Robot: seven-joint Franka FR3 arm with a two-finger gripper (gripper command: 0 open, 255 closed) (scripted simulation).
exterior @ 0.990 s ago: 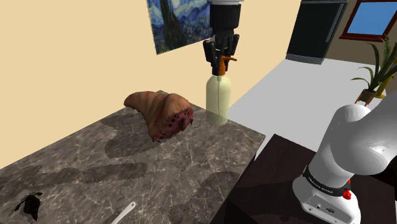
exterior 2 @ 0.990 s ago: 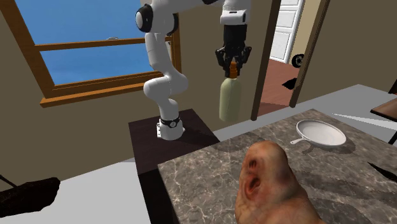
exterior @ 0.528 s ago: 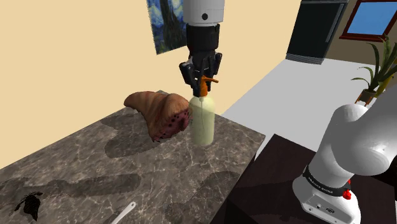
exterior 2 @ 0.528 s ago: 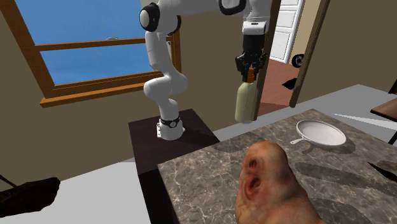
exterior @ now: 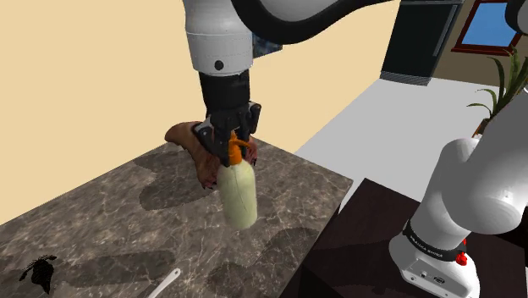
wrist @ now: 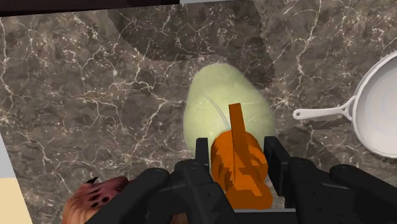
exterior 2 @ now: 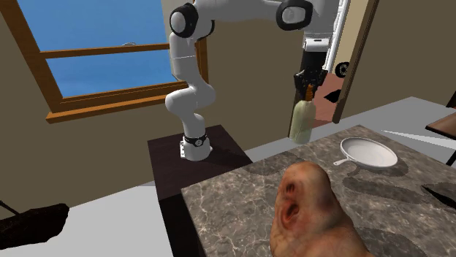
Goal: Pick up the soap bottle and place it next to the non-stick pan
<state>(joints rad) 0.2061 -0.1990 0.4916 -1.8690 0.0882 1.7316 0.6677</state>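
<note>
My gripper [exterior: 228, 140] is shut on the orange pump top of a pale yellow-green soap bottle [exterior: 239, 196]. The bottle hangs upright in the air over the dark marble counter [exterior: 110, 212]. In the second exterior view the gripper [exterior 2: 308, 80] carries the bottle [exterior 2: 301, 121] just left of a white pan [exterior 2: 370, 152] lying on the counter. In the wrist view my fingers [wrist: 202, 153] clasp the orange top, the bottle [wrist: 219, 105] points down at the marble, and the pan [wrist: 382, 105] lies off to the side with its handle towards the bottle.
A brown lumpy thing [exterior: 188, 138] lies on the counter behind the bottle and looms large in the second exterior view [exterior 2: 307, 212]. A small black object [exterior: 38, 272] sits near the counter's left end. The pan's white handle [exterior: 169, 281] shows at the front edge. The dark stand [exterior: 372, 245] is at lower right.
The arm has carried the bottle leftward and lower in the shoulder view, out over the counter. In the second exterior view it moved right, closer to the pan. The grip stayed shut.
</note>
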